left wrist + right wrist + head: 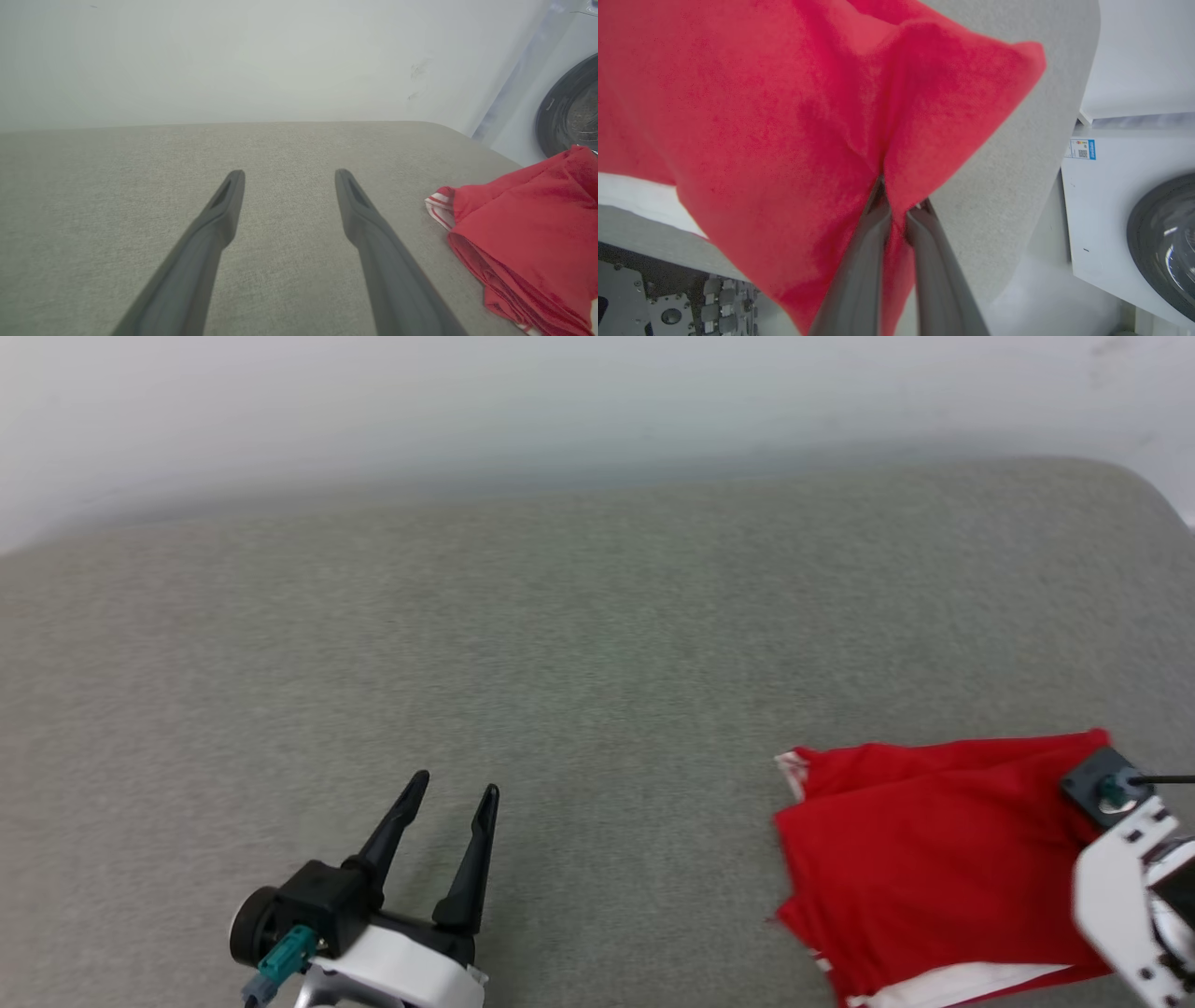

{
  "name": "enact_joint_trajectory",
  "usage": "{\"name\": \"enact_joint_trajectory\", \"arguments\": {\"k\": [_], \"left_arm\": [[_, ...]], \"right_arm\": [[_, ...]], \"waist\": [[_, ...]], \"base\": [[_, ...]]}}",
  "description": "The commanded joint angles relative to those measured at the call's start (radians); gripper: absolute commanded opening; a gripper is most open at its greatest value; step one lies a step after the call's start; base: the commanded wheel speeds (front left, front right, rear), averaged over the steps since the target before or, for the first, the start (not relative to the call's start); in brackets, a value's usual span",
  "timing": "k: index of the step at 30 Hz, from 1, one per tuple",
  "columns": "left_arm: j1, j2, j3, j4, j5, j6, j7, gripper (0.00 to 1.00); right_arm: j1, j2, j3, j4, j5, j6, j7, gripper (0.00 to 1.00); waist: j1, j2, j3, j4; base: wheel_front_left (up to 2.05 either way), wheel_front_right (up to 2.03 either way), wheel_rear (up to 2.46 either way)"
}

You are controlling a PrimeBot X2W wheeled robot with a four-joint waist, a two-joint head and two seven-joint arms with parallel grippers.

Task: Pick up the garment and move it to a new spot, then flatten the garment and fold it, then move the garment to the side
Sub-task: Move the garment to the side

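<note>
While right tool [899, 208] pinches garment [761, 116], washer label [1083, 149] unreadable.

Pretty plain setup: big grey-beige fabric surface [579, 644] with a rounded corner up against a bare white wall [560, 401], and a white washing machine [1101, 210] with a dark round door [1141, 242] just past its right end.

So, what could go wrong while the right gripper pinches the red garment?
1. The right gripper is shut on just a small fold of the garment, so the cloth may slip when lifted.
2. The garment lies near the edge of the grey surface and could slide off.
</note>
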Motion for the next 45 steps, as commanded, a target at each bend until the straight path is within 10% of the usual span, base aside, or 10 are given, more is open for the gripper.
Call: {"name": "enact_joint_trajectory", "arguments": {"k": [1, 8, 35, 36, 37, 38, 45], "left_arm": [[-0.022, 0.005, 0.001, -0.005, -0.001, -0.002, -0.002, 1.0], [-0.094, 0.027, -0.025, -0.021, -0.002, -0.002, -0.002, 1.0], [-0.234, 0.198, -0.07, -0.407, 0.034, 0.021, 0.125, 1.0], [-0.233, 0.199, -0.07, -0.408, 0.032, 0.022, 0.124, 1.0], [-0.232, 0.198, -0.071, -0.408, 0.03, 0.023, 0.122, 1.0], [-0.231, 0.197, -0.072, -0.406, 0.029, 0.024, 0.12, 1.0], [-0.21, 0.177, -0.065, -0.349, 0.008, 0.038, 0.082, 1.0]], "right_arm": [[-0.024, -0.064, 0.029, 0.011, 0.004, -0.002, -0.021, 0.0], [-0.153, -0.202, 0.064, 0.17, 0.042, -0.002, -0.207, 0.0], [-0.533, -0.103, -0.256, 0.933, -0.029, -0.002, -0.596, 0.0], [-0.536, -0.098, -0.26, 0.944, -0.035, -0.002, -0.594, 0.15], [-0.539, -0.096, -0.264, 0.954, -0.041, -0.002, -0.595, 0.88], [-0.543, -0.094, -0.269, 0.963, -0.048, -0.002, -0.594, 1.0], [-0.555, -0.111, -0.287, 0.964, -0.119, -0.002, -0.576, 1.0]], "waist": [[-0.0001, 0.0, 0.04, -0.073], [-0.0001, 0.0, 0.141, -0.167], [-0.0001, 0.0, 0.518, -0.144], [-0.0001, 0.0, 0.518, -0.142], [-0.0001, 0.0, 0.516, -0.138], [-0.0001, 0.0, 0.512, -0.135], [-0.0001, 0.0, 0.439, -0.119]], "base": [[0.0, 0.0, 0.0], [0.0, 0.0, 0.0], [0.0, 0.0, 0.0], [0.0, 0.0, 0.0], [0.0, 0.0, 0.0], [0.0, 0.0, 0.0], [0.0, 0.0, 0.0]]}}
